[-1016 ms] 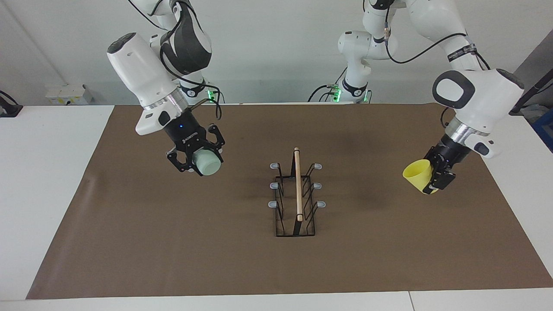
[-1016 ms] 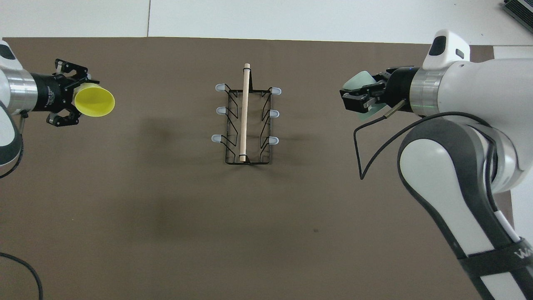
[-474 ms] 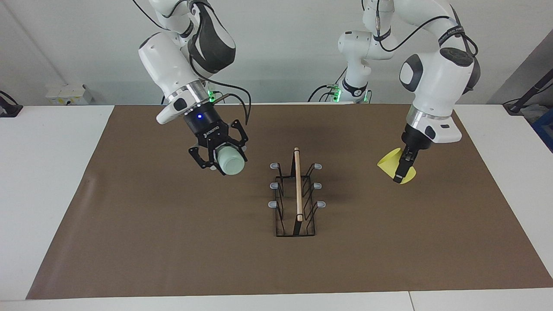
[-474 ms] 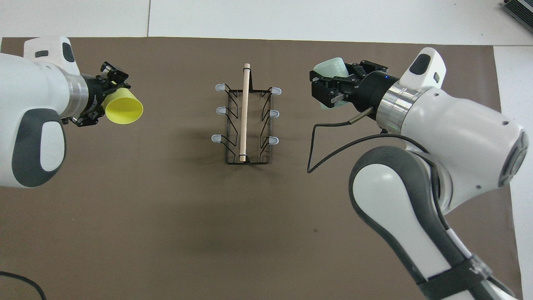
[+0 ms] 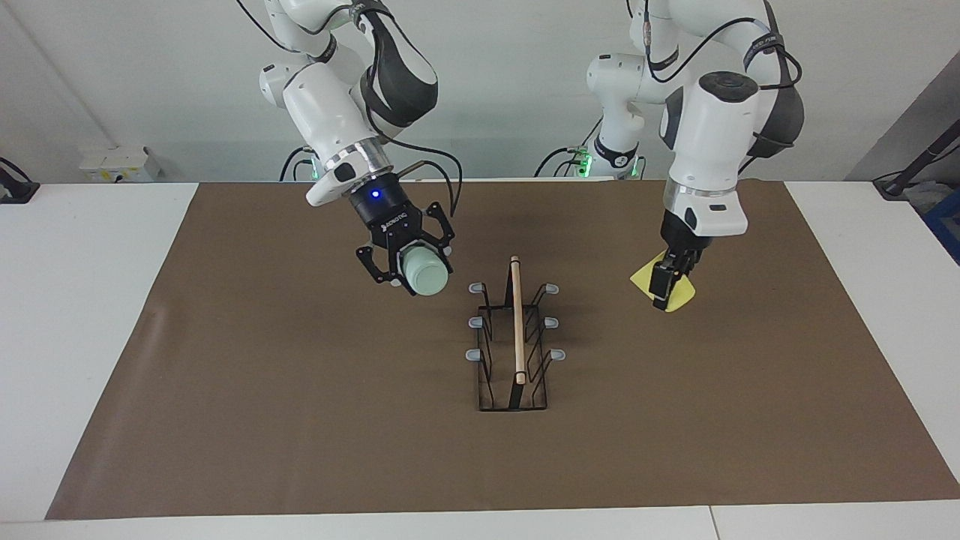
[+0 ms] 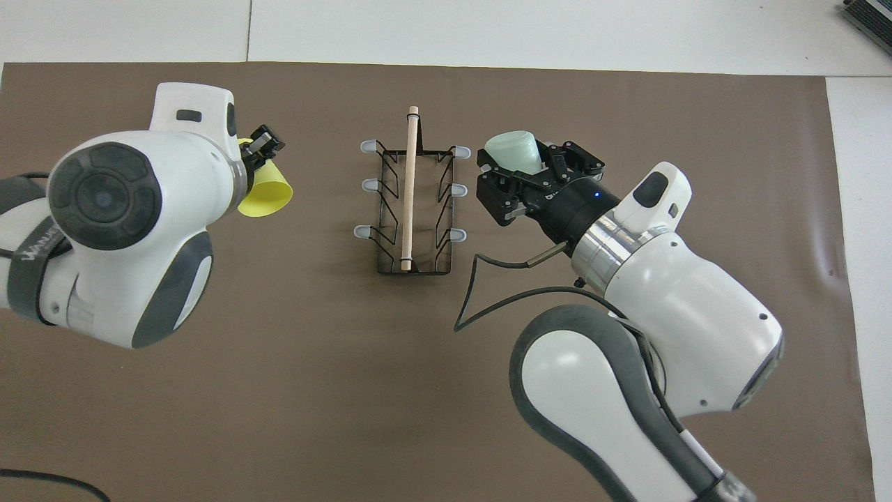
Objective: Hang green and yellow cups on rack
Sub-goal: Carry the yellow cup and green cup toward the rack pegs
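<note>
Covering most of the white table (image 5: 75, 315), a brown rectangular paper mat (image 5: 300, 420) carries the black wire rack with the long light wooden rod on top and grey-tipped pegs (image 5: 516, 337); it stands upright at the mat's centre, no cup on any peg.

Right arm: in the facing view its right gripper (image 5: 409, 262) hangs in the air over the mat at ten o'clock from the rack, close to the peg row on that side but apart from it. It is clamped on the pale mint green tapered plastic cup (image 5: 424, 271), held tilted with its closed base toward the camera.

Left arm: its left gripper (image 5: 670, 279) is over the mat at two o'clock from the rack, well apart from it. It grips the bright yellow tapered plastic cup (image 6: 263, 195) by the wall, mouth turned toward the rack.
</note>
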`<state>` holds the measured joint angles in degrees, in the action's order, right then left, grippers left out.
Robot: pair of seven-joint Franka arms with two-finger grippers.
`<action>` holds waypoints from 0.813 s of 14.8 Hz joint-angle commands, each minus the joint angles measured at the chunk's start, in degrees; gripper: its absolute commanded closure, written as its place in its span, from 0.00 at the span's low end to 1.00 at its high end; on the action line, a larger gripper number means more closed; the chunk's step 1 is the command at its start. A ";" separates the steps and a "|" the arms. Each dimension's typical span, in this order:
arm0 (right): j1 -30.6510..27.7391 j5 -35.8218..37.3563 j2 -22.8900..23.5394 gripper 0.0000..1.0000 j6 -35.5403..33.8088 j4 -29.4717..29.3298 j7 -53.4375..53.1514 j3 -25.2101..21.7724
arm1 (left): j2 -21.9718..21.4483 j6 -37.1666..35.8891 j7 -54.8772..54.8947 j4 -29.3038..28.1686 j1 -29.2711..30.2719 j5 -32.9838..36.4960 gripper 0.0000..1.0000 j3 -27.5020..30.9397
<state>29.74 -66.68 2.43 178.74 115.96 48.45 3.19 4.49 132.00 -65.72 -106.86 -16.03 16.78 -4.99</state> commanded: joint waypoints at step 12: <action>5.24 -26.98 -1.99 1.00 0.38 2.77 30.97 0.06 | -3.26 6.80 -50.43 -9.33 0.04 50.70 1.00 -9.77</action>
<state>34.64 -89.08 1.62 180.03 117.24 72.87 3.22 2.94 141.36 -109.59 -113.97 -16.06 62.34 -13.31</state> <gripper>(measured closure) 0.348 0.317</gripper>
